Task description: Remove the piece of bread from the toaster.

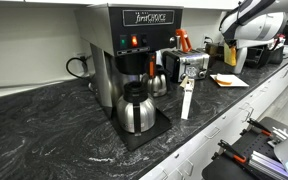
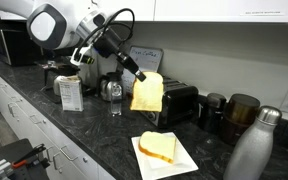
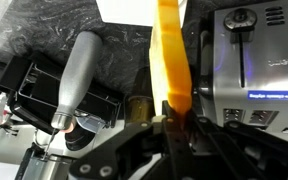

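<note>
My gripper (image 2: 140, 75) is shut on the top edge of the piece of bread (image 2: 147, 94), a flat yellowish slice hanging upright in the air. The bread is clear of the slots, just in front of the chrome toaster (image 2: 180, 101). In the wrist view the bread (image 3: 171, 60) shows as an orange strip between the jaws (image 3: 170, 124), with the toaster (image 3: 256, 60) beside it. In an exterior view the gripper (image 1: 229, 42) holds the bread (image 1: 230, 56) to the side of the toaster (image 1: 191, 66).
A white plate (image 2: 189, 162) with another bread slice (image 2: 158, 148) lies on the dark counter in front of the toaster. A steel bottle (image 2: 252, 148) and dark canisters (image 2: 238, 112) stand nearby. A coffee machine (image 1: 134, 45) with a steel carafe (image 1: 136, 110) stands further along.
</note>
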Available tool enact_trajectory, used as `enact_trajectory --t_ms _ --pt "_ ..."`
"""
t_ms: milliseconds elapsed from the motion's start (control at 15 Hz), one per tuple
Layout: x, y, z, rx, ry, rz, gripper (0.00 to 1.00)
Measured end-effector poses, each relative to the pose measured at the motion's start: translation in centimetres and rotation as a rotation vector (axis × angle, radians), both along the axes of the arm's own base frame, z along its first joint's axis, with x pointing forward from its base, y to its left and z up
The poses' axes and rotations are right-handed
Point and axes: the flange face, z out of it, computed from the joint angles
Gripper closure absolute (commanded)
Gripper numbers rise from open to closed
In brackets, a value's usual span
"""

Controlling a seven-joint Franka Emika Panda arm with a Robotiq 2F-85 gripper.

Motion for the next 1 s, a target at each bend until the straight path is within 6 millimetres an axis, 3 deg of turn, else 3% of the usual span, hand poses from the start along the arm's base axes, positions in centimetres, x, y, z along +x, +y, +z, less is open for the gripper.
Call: enact_trajectory --t_ms 467,1000 --pt "-3.2 -6.6 0.3 -0.026 0.087 -0.046 0.97" --pt "-3.6 -8.7 -1.4 -0.032 0.206 0.009 0.97"
